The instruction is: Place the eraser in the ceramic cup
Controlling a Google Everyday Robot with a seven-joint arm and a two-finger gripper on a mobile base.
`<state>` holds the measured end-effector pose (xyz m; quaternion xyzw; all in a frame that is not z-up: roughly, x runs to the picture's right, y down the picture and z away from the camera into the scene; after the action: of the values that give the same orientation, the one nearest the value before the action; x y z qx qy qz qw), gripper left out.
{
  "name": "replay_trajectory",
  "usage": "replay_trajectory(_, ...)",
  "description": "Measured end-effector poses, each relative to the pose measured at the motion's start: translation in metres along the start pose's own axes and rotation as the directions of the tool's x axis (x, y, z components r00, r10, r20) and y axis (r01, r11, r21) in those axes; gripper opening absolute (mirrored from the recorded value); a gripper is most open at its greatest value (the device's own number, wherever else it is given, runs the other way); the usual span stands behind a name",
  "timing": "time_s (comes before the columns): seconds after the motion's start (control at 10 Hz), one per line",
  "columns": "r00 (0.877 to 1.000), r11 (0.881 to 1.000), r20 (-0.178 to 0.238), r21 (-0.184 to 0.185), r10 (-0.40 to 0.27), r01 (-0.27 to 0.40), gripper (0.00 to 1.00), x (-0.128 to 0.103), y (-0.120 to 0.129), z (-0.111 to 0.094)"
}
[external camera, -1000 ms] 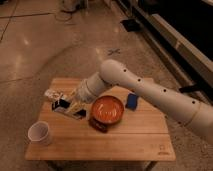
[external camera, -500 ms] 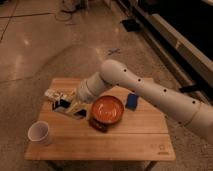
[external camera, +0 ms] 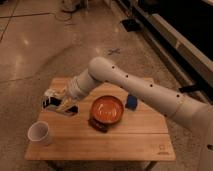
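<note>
My gripper (external camera: pixel 64 105) barely moved: low, just left of orange-red bowl (external camera: pixel 106 109). Can't tell if pincer's spread or pinching eraser. Ceramic cup (external camera: pixel 40 133), front-left of bowl, awaits drop.

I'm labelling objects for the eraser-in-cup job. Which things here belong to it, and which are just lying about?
Job: eraser, the dark flat block; ceramic cup; gripper, low over the left of the table.
Lying about: orange-red bowl; blue block; white item beside the gripper.
</note>
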<state>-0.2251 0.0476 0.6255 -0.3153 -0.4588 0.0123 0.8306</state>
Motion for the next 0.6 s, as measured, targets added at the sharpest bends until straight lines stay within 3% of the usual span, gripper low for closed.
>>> replay_trajectory(0.3, 0.999, 0.999, 0.023, -0.001, -0.044, 0.044, 0.14, -0.022, -0.019, 0.019)
replay_trajectory(0.6, 0.993, 0.997, 0.082, -0.014, -0.08, 0.081, 0.14, -0.055, -0.024, 0.033)
